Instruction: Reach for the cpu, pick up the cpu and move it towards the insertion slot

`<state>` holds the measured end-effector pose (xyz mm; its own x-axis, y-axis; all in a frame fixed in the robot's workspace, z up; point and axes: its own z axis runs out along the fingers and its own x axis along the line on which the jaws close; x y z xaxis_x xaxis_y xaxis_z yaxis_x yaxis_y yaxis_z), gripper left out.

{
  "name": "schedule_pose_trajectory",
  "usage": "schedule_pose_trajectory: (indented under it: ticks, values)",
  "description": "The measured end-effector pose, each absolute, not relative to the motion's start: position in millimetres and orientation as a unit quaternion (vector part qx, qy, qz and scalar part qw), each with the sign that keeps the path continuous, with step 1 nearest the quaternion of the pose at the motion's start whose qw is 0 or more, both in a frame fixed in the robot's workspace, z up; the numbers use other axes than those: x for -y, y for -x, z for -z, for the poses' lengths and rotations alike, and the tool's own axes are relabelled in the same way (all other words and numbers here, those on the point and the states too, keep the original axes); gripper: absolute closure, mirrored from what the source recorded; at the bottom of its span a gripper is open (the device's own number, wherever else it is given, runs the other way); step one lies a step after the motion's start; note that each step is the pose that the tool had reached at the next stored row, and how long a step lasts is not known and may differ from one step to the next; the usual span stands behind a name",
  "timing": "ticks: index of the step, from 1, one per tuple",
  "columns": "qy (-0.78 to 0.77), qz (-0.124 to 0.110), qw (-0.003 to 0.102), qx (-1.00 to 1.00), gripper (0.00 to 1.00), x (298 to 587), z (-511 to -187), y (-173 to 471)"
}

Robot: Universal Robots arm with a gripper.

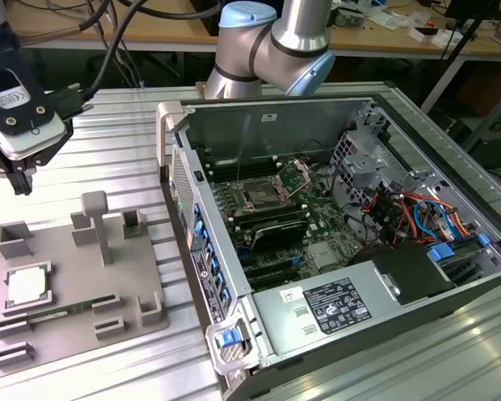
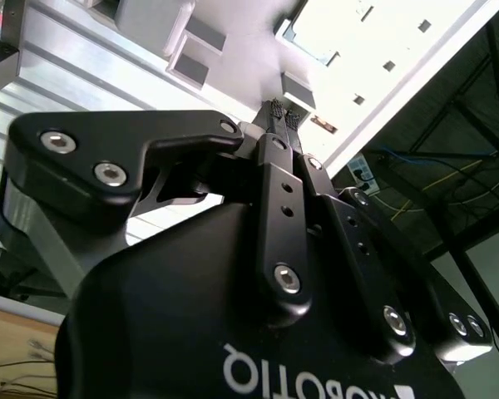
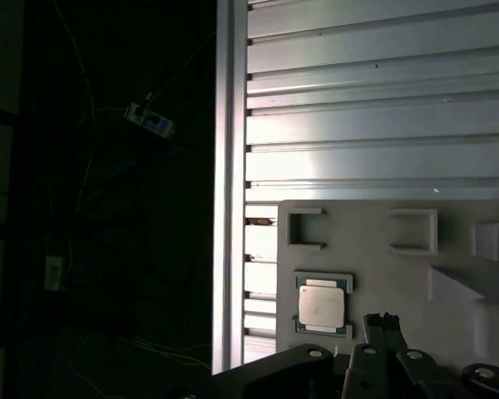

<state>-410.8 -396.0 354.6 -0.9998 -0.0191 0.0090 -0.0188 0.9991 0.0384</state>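
1. Below the claw (image 1: 20,184) and a little to one side, the cpu (image 1: 27,286) lies flat in a square recess of the grey holder (image 1: 67,259), untouched.
2. The claw hangs over the desk (image 1: 125,125), its fingers (image 2: 276,112) pressed together with nothing between them.
3. Well away from the claw, the insertion slot (image 1: 259,196) sits inside the open computer case (image 1: 267,125).
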Motion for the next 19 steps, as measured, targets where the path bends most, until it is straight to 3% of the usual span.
schedule_pose_trajectory:
  ticks: [19]
  values:
    - [-0.009, 0.019, 0.007, 1.000, 0.89, 396.3, -354.4, 420.1]
